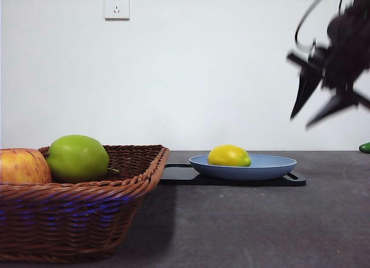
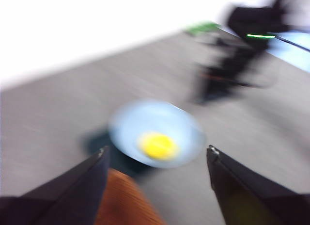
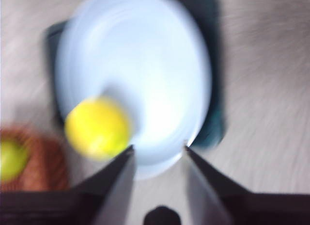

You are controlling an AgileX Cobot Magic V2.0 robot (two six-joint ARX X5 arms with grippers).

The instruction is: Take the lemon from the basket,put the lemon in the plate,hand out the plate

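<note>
The yellow lemon (image 1: 229,156) lies in the light blue plate (image 1: 272,164), toward the side nearest the basket (image 1: 81,213). My right gripper (image 1: 300,121) hangs in the air above and to the right of the plate, blurred, jaws open and empty. Its wrist view looks down on the plate (image 3: 145,65) and lemon (image 3: 98,127) beyond the right gripper (image 3: 159,148). My left gripper (image 2: 157,150) is out of the front view; its jaws stand wide open and empty over the basket's edge (image 2: 127,201), facing the plate (image 2: 131,128) and lemon (image 2: 158,145).
A green apple (image 1: 77,158) and a red-yellow apple (image 1: 22,166) sit in the basket. A flat black tray (image 1: 180,174) lies under the plate. A small green thing (image 1: 365,147) shows at the table's far right edge.
</note>
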